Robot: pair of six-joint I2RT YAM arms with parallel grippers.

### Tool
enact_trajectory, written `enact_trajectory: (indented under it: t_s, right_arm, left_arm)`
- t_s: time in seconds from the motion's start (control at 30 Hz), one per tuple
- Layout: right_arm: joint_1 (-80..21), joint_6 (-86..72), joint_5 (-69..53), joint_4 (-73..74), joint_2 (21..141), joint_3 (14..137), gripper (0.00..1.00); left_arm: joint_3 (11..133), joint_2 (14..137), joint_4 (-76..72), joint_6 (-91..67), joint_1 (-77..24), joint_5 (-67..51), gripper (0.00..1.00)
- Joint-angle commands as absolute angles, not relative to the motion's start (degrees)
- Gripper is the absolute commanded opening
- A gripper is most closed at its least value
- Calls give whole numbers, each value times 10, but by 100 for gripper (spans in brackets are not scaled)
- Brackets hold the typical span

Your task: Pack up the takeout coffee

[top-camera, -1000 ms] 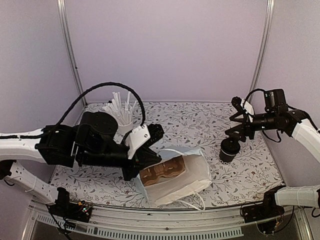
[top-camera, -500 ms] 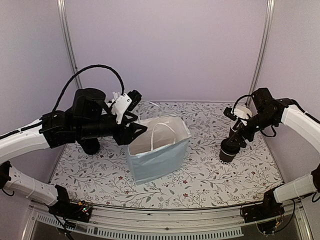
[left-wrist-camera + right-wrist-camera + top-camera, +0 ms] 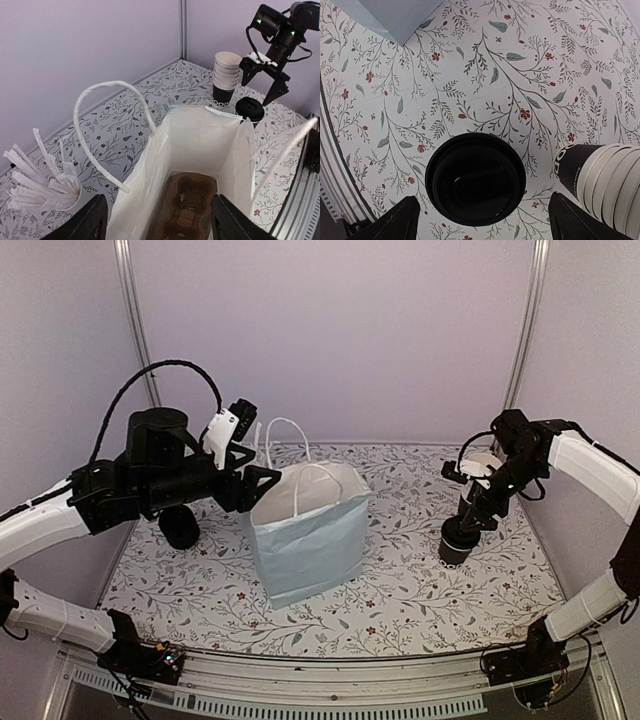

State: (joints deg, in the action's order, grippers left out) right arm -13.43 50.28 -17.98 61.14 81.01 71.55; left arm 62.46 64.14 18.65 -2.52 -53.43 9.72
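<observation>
The pale blue paper bag point(image 3: 308, 545) stands upright mid-table, mouth open. At its bottom lies the brown two-hole cup carrier point(image 3: 187, 205), with both holes bare. My left gripper point(image 3: 258, 480) hovers at the bag's upper left rim; in the left wrist view it point(image 3: 160, 222) is open over the mouth and holds nothing. A black coffee cup with a black lid point(image 3: 475, 185) stands on the table at the right point(image 3: 456, 544). My right gripper point(image 3: 487, 220) hangs open straight above the cup, a finger on either side of it and no contact visible.
A stack of empty black and white paper cups point(image 3: 600, 180) stands close beside the lidded cup. A white cup of white straws point(image 3: 45, 187) sits at the back left, near the bag's white handles point(image 3: 107, 90). Walls close the table at the back and sides.
The bag has gone from lying on its side to standing upright. My left gripper has opened and drawn up and to the left. My right arm has moved lower above the lidded cup.
</observation>
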Motion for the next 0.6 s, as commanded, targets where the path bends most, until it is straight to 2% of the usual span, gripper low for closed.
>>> enact_trajectory:
  t_s: [0.0, 0.57]
  right_arm:
    - [-132, 541, -172, 671, 847, 751, 90]
    - [-162, 532, -139, 677, 894, 762, 89]
  left_arm:
    - [606, 604, 161, -48, -526, 98, 73]
    - [576, 555, 165, -70, -525, 101, 73]
